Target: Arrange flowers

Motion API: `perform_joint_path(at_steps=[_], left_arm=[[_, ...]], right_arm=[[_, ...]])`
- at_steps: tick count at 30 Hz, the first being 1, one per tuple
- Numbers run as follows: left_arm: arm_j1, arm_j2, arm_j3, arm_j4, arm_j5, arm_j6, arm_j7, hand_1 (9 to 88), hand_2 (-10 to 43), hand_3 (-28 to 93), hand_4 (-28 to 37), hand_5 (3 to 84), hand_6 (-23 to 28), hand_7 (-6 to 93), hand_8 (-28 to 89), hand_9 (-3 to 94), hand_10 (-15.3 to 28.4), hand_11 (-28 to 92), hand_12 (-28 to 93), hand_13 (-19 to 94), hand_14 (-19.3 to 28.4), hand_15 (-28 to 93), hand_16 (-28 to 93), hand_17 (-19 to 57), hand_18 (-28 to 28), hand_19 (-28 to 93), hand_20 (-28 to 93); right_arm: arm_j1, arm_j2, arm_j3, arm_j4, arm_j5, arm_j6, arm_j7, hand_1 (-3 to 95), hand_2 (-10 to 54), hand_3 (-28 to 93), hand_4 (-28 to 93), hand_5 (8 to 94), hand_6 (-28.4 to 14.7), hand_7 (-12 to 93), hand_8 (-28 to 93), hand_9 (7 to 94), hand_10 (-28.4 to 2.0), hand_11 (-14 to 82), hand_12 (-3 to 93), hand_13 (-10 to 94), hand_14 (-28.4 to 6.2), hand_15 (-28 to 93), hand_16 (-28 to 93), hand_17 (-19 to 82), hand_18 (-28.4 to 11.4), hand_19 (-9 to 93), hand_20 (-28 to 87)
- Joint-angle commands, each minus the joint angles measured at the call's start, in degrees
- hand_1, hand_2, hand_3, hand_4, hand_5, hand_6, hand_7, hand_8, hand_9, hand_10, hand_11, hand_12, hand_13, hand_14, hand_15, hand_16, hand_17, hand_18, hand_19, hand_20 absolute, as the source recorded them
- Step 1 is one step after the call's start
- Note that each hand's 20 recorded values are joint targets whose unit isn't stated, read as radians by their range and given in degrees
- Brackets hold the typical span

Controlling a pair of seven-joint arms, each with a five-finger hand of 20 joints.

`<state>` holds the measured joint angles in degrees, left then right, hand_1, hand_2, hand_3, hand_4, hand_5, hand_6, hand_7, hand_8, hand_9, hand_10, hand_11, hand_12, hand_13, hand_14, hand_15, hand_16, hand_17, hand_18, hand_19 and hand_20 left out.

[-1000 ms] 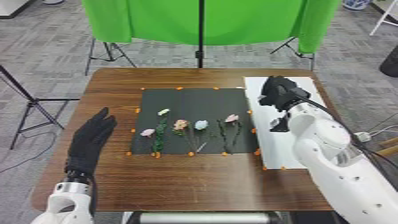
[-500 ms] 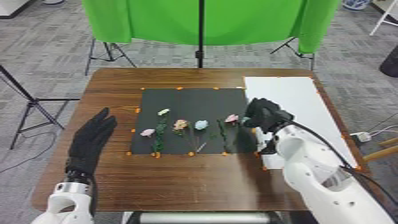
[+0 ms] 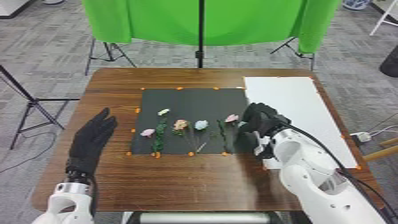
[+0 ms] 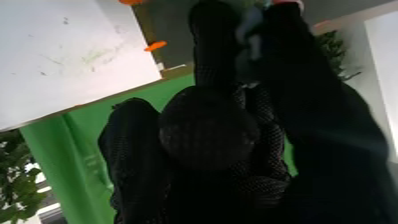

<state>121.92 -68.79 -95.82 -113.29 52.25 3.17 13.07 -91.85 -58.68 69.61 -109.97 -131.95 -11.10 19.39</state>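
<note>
In the head view my right hand [image 3: 258,120] is over the black mat's right edge, just right of a pink flower [image 3: 232,118]. Its fingers look curled closed in the right wrist view, where the hand [image 4: 209,130] covers much of the mat [image 4: 173,30] and a bit of pink shows beyond the fingertips. On the mat lie a light blue flower [image 3: 201,125], a peach flower [image 3: 180,124], a cream flower [image 3: 163,111], another pink flower [image 3: 147,132] and leafy green stems [image 3: 159,140]. My left hand [image 3: 91,134] rests open, fingers straight, left of the mat.
A white sheet [image 3: 298,102] lies along the table's right side, partly under my right forearm. Small orange tabs [image 3: 179,88] line the mat's edges. Behind the brown table [image 3: 115,82] hangs a green cloth [image 3: 160,22] on stands.
My right hand has swung from over the white sheet left and toward the near side, to the mat's right edge. The left hand and the visible flowers have stayed put.
</note>
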Motion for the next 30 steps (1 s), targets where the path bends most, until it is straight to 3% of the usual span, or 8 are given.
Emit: perform_joint_path(at_steps=[1,7,19,23,25,28,29,30], left_arm=[[0.9,-0.45,-0.06,0.07,0.39,-0.67,-0.39,23.3,-2.4,64,-21.8,40.0,5.3,4.1,-5,38.8,12.9,10,13,29,14.9,7,3,5.7,12.0,5,21],[0.9,-0.28,-0.13,0.11,0.43,-0.9,-0.57,23.5,-3.1,64,-21.5,39.9,5.2,4.1,-5,38.8,12.8,11,13,29,14.9,7,3,5.7,12.0,5,21],[0.4,-0.16,0.0,0.26,0.54,-1.28,-0.94,23.2,-4.4,65,-22.0,39.8,5.1,4.1,-5,38.8,12.8,11,13,29,14.9,7,3,5.3,12.1,4,20],[0.3,0.14,0.07,0.29,0.58,-1.32,-1.04,23.3,-4.4,65,-22.1,39.8,5.1,4.1,-5,38.9,12.7,11,13,29,14.9,7,3,5.2,12.1,4,20],[0.2,0.13,0.29,0.33,0.54,-1.37,-0.87,23.3,-4.4,65,-22.1,39.8,5.1,4.1,-5,38.8,12.8,11,13,29,14.9,7,3,5.2,12.1,4,20],[0.5,-0.16,0.48,-0.03,1.29,-1.23,-0.52,23.3,-4.4,65,-22.2,39.9,5.0,4.3,-5,38.9,12.8,11,13,29,14.9,7,3,5.2,12.1,4,20],[0.7,-0.11,0.4,-0.26,1.68,-1.33,-0.64,23.3,-4.3,65,-22.2,40.0,5.0,4.3,-5,39.0,12.8,11,13,29,14.9,7,3,5.2,12.1,4,20],[0.9,-0.12,0.35,-0.43,2.08,-1.5,-0.55,23.2,-4.3,65,-22.2,40.1,5.0,4.4,-5,39.1,12.8,11,13,29,14.9,7,3,5.2,12.1,4,20]], right_arm=[[-1.7,-0.2,0.9,-0.5,-2.0,-1.9,-0.4,53.8,-9.5,50,-9,71.1,-0.7,15,8,81.6,-12.4,20.4,29.2,92,-0.8,58,35,67,-7.9,93,50],[-2.9,0.1,2.7,-1.8,-2.5,-4.8,-0.3,45.5,-9.5,58,-12,66.7,-0.1,14,-7,79.1,-13.4,24.0,23.3,91,-1.1,58,35,67,-8.0,93,50],[-3.1,-0.6,5.7,-4.3,-2.4,-6.7,-0.5,34.3,-9.5,52,-11,57.0,-1.8,8,-6,74.8,-15.6,23.1,24.0,89,-2.3,58,35,65,-9.3,93,50],[-5.8,-2.6,9.8,-5.8,4.5,12.3,-2.7,27.1,-9.5,53,-10,59.0,-2.6,9,-6,75.7,-16.1,23.5,24.1,89,-3.0,58,35,64,-9.8,93,51],[-8.5,-6.0,14.8,-7.5,18.4,17.0,-6.6,24.5,-8.0,56,-10,61.2,-2.8,9,-6,77.1,-15.8,24.4,24.3,89,-3.7,57,34,63,-10.6,93,49],[-12.5,-11.8,23.4,-8.5,48.5,9.9,-13.5,20.4,-2.3,62,-11,64.9,-1.8,13,-7,72.3,-16.2,18.2,21.4,68,-13.4,37,27,39,-16.1,68,43],[-13.3,-13.1,24.7,-7.2,55.0,7.8,-16.9,18.4,-1.7,65,-12,63.6,-1.1,12,-7,66.7,-16.4,13.8,19.3,55,-14.8,22,26,28,-15.5,45,41],[-14.1,-14.2,25.2,-6.6,59.3,6.9,-18.5,17.8,-1.5,65,-13,62.7,-0.9,12,-7,65.2,-16.4,12.8,18.8,52,-14.6,19,26,26,-15.1,39,40]])
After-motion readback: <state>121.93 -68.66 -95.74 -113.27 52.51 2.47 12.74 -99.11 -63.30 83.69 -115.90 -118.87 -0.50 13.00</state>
